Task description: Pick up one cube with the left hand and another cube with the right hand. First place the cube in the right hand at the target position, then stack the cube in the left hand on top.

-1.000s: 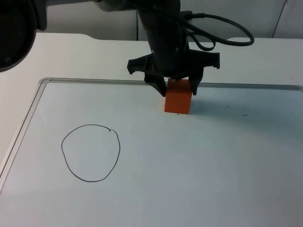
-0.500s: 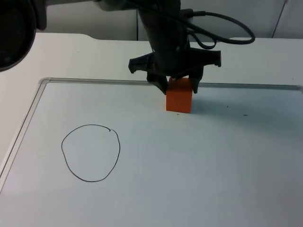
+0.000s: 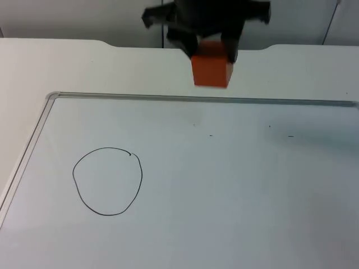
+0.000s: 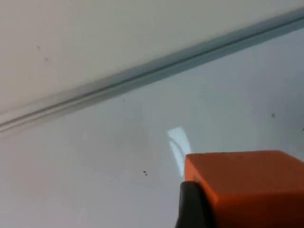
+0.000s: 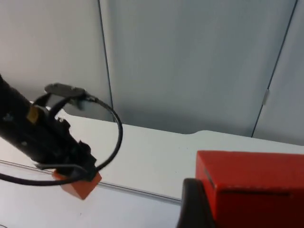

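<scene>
Two cubes, one drawn circle, one whiteboard

The count is two cubes: one orange cube (image 3: 210, 67) gripped by the left gripper (image 3: 208, 53) above the table beyond the whiteboard's (image 3: 224, 196) far edge, and one red cube (image 5: 251, 190) gripped by the right gripper (image 5: 247, 209). That makes two grippers with one cube each. A single black circle (image 3: 141, 174) is drawn near the board's left edge.

My fixed top camera looks down and forward over the whiteboard (image 3: 224, 185) toward the grey partition wall (image 3: 84, 17). My left wrist camera sits close above the board's far frame (image 4: 142, 76), angled down. My right wrist camera faces level toward the wall, sharing the orange cube (image 5: 78, 186) with both other views.
</scene>
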